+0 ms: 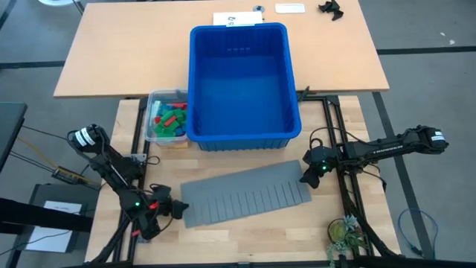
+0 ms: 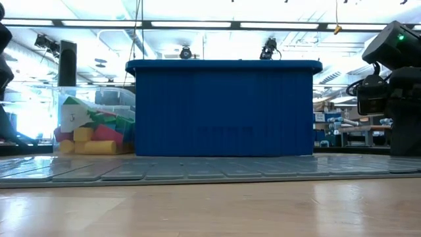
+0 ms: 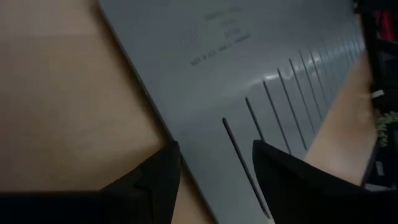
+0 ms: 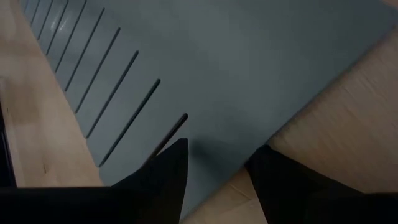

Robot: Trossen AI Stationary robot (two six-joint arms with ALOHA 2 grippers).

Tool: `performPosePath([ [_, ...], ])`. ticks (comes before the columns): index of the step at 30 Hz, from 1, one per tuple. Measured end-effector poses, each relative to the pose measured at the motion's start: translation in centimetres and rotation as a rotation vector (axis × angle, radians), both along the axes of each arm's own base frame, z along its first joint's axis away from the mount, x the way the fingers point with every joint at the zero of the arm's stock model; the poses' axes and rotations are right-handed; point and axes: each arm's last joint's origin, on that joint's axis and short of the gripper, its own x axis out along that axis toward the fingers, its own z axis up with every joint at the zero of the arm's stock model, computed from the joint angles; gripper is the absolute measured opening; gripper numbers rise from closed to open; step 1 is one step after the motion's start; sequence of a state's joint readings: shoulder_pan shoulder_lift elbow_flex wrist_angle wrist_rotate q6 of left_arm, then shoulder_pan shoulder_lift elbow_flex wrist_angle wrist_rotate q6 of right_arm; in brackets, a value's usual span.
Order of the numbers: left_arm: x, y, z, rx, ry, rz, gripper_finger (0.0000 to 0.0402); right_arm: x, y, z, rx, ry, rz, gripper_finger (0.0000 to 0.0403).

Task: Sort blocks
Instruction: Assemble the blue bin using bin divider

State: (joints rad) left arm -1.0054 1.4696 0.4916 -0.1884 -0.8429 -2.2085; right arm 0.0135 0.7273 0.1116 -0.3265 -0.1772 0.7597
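High view shows blocks in tub, wrist views only mat

Blue bin, grey slotted mat, red-green-blue-yellow blocks.

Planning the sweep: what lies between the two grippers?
High view: the flat grey slotted plastic sheet spans from left gripper to right gripper; nothing else.

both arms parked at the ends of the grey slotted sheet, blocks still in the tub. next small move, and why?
Probably lift the left gripper clear of the grey slotted sheet and swing it toward the clear tub. The blocks all sit there beside the blue bin, untouched, and both grippers, right gripper included, hold nothing, fingers apart.
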Motion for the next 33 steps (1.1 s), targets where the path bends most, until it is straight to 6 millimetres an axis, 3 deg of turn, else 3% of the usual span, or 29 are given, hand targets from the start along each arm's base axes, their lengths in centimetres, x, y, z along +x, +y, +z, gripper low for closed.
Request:
performPosePath([
  [11,0.6,-1.0,0.8,-0.107,-0.079,-0.008,0.0207,0.0,0.0,0.0,-0.017,-0.008,0.023,0.0176],
  [15,1.4,-1.0,1.9,-0.016,-0.286,0.083,0.0207,0.1,0.0,0.0,-0.04,-0.041,0.053,0.0176],
  [19,1.8,-1.2,2.4,0.025,-0.342,0.085,0.0207,0.3,0.0,-0.1,-0.045,-0.084,0.051,0.0176],
  [26,2.0,-1.3,2.4,-0.039,-0.208,-0.018,0.0207,0.6,0.0,0.3,-0.041,-0.097,0.052,0.0176],
  [30,2.8,-1.6,4.3,-0.026,-0.08,-0.081,0.0207,0.9,0.0,1.2,-0.05,-0.102,0.052,0.0172],
  [33,3.1,-2.1,6.1,-0.029,0.114,-0.129,0.0207,0.8,0.0,1.1,-0.025,-0.078,0.031,0.017],
])
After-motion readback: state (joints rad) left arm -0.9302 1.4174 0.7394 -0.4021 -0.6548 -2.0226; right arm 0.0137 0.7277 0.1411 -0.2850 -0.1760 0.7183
